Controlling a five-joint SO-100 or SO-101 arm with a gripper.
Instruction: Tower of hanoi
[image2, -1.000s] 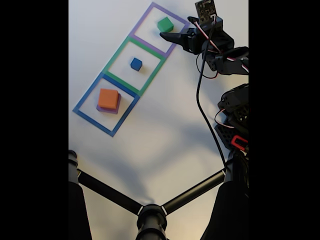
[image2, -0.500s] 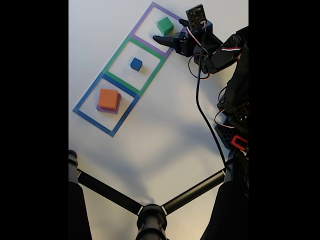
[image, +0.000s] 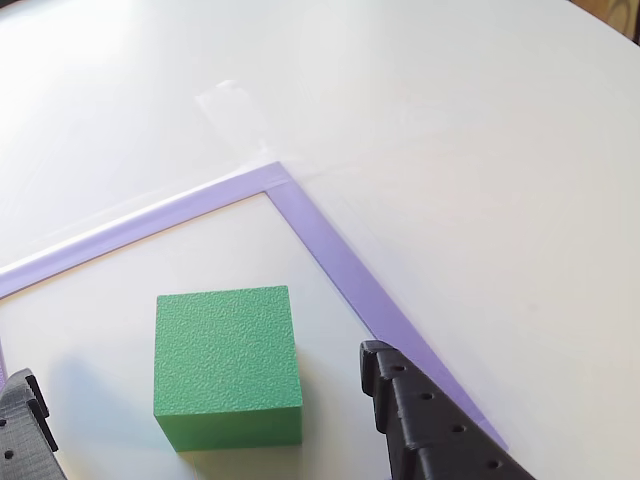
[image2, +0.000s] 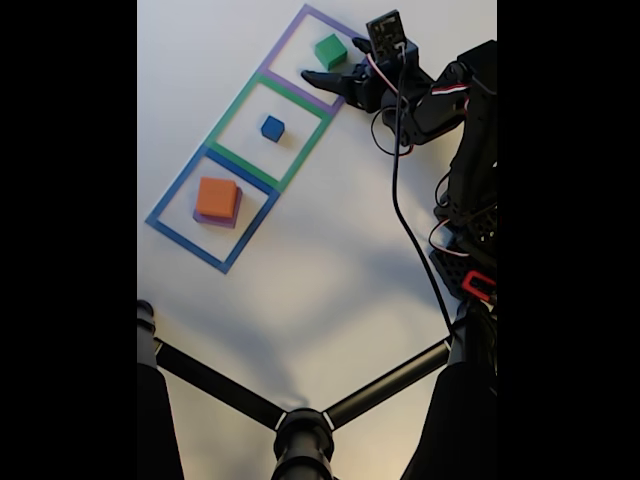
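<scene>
The gripper is spread wide and holds nothing. The green cube sits inside the purple square on the counter, squarely between the two fingers, not yet touched.

Between the spread fingers of the gripper, one finger on each side and neither touching: a cube, resting on the table inside the end square of a taped row of three. In the other view, same cube midway across the gripper, with a corner of the tape border beyond the cube. Farther out from the gripper in the fixed view, down and left: the middle square, holding a smaller cube near its centre. Farthest from the gripper: the last square, holding a stack, upper block on a lower block. Well apart, at the bottom edge: a stand.
</scene>
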